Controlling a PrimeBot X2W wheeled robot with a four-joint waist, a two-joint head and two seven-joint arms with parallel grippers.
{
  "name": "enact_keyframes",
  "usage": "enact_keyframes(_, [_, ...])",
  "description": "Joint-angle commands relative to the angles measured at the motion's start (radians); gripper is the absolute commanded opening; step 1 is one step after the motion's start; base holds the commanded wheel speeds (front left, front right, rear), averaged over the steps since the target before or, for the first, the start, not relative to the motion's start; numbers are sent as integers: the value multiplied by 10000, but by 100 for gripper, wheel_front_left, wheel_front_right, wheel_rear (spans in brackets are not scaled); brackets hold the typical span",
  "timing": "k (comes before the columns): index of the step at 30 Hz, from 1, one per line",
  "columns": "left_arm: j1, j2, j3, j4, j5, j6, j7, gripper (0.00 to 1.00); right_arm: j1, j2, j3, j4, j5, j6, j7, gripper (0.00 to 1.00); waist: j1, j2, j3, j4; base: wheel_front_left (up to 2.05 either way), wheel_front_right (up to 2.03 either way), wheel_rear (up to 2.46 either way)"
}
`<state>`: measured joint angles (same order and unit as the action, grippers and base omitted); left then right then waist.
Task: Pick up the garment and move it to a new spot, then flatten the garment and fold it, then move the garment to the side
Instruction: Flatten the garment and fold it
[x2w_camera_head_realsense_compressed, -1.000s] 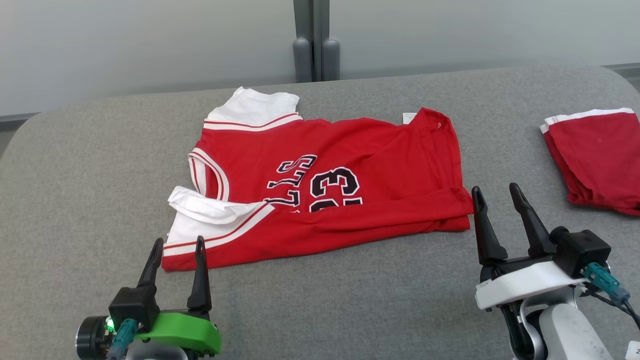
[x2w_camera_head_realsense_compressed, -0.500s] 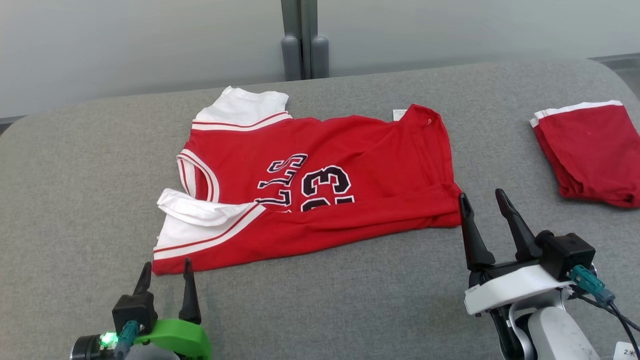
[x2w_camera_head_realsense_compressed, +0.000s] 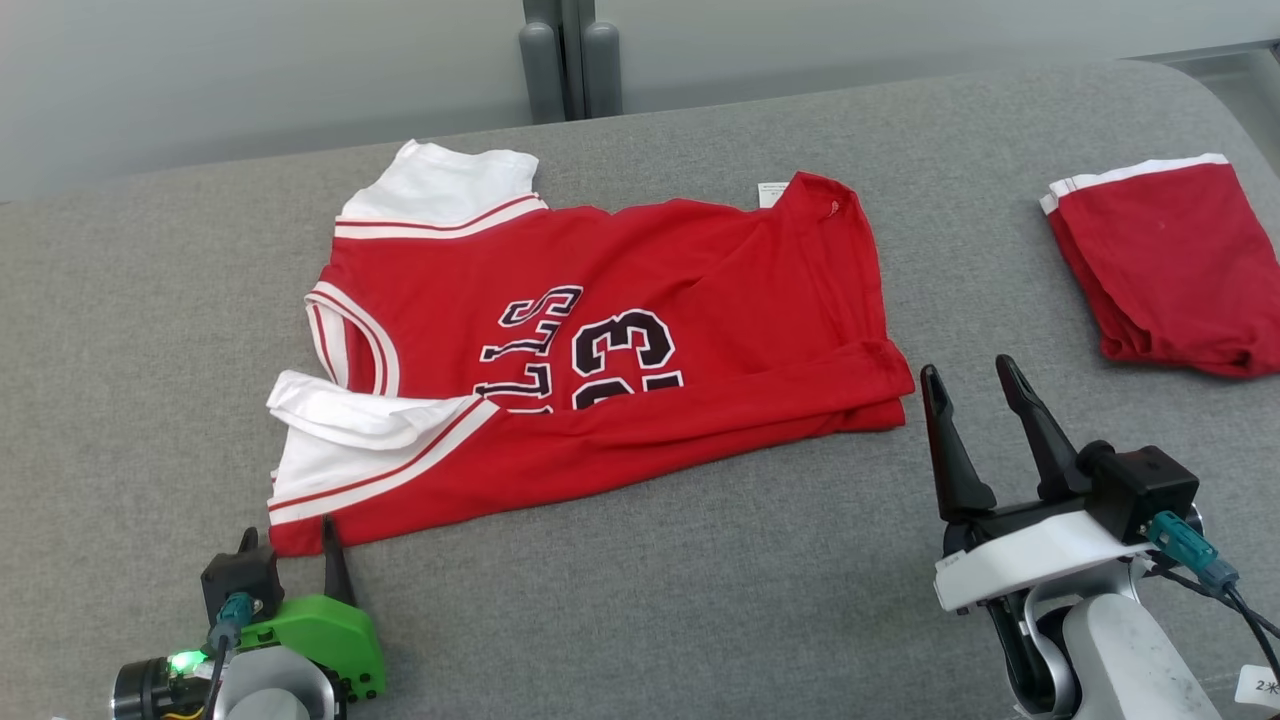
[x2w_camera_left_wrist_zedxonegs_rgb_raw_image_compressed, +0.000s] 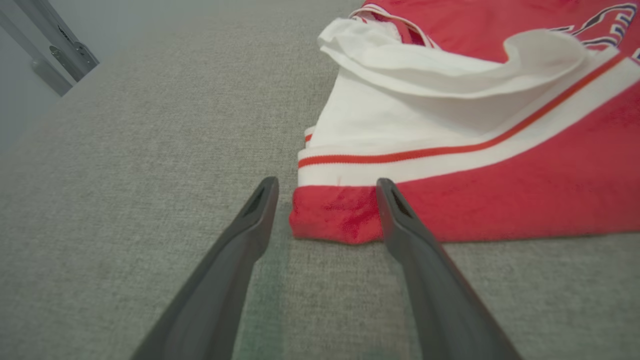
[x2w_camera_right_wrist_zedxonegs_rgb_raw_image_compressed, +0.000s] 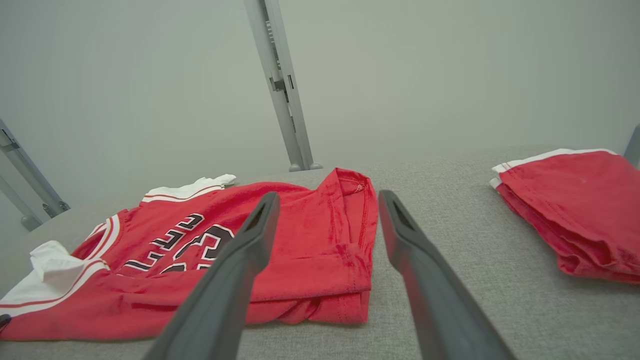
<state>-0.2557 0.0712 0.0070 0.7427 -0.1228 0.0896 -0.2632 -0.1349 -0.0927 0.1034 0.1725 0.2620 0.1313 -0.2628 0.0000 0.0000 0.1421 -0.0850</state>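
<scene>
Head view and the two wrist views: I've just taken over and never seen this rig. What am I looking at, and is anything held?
It is a two-armed robot. The head view looks down from its head: the left gripper sits lower left, the right gripper lower right. Each wrist view looks along that arm's own two dark fingers. On the grey surface lies a red jersey with white trim, partly folded, and farther right a folded red garment. Both pairs of fingers stand open and hold nothing; the left ones point at the jersey's near corner.
</scene>
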Motion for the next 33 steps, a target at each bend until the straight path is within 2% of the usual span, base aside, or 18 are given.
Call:
enact_keyframes(1, [-211, 131, 42, 257, -17, 53, -9, 100, -126, -37, 3, 5, 7, -16, -24, 100, 0, 0, 39, -48, 0, 0, 0])
enact_keyframes(8, [-726, 232, -48, 1539, -84, -129, 12, 100, -158, -45, -46, 37, -59, -16, -24, 100, 0, 0, 135, -37, 0, 0, 0])
enact_keyframes(9, [-799, 234, -70, 1658, -95, -194, 14, 84, -161, -47, -54, 54, -75, -16, -24, 100, 0, 0, 144, -21, 0, 0, 0])
enact_keyframes(10, [-871, 237, -92, 1739, -98, -246, 20, 43, -162, -49, -73, 71, -100, -16, -24, 100, 0, 0, 155, 3, 0, 0, 0])
enact_keyframes(12, [-975, 230, -160, 1829, -103, -372, 25, 0, -161, -47, -118, 203, -123, -16, -24, 100, 0, 0, 181, 63, 0, 0, 0])
enact_keyframes(15, [-1085, 233, -207, 1571, -59, -462, 17, 0, -178, -35, -282, 653, -215, -16, -25, 100, 0, 0, 204, 186, 0, 0, 0])
enact_keyframes(18, [-1042, 147, -297, 793, 16, -580, -9, 0, -426, -10, -497, 1488, -415, -14, -25, 100, 0, 0, 228, 377, 0, 0, 0])
enact_keyframes(23, [-593, -10, -604, -660, 205, -754, -9, 0, -1027, 102, -854, 3232, -57, -16, 205, 100, 0, 0, 257, 782, 0, 0, 0])
enact_keyframes(33, [-72, -139, -1362, -2225, 413, -934, -9, 0, -2393, 333, -1284, 5868, 1584, -16, 592, 100, 0, 0, 220, 1492, 0, 0, 0])
